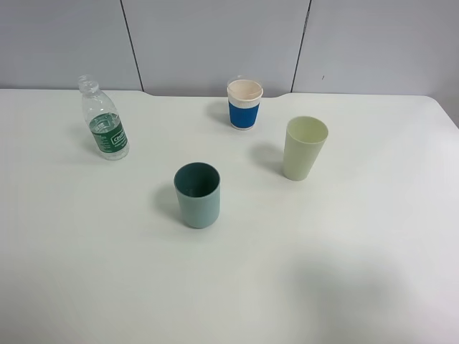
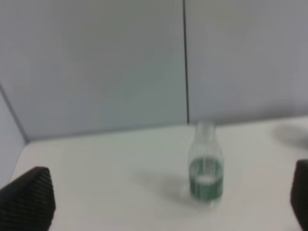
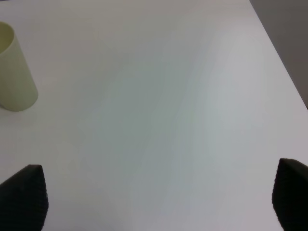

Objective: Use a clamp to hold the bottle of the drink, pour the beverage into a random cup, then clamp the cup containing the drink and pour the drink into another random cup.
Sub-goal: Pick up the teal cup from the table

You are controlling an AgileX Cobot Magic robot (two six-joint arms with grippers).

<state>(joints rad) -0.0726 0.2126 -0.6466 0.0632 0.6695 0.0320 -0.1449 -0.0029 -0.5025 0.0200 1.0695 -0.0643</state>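
Small clear plastic bottle with green label [image 1: 105, 123] stands uncapped, back-left of the teal plastic cup [image 1: 197, 197], well apart. Looks light and squishy, so I'd grip the label band gently. Both arms' jaws spread, empty.

The bottle [image 2: 206, 166] is blurred; the pale green cup [image 3: 17, 72] is cut off.

left fingers [image 2: 26, 199] black, finely ribbed, rounded corners, right fingers [image 3: 291, 195] black, ribbed
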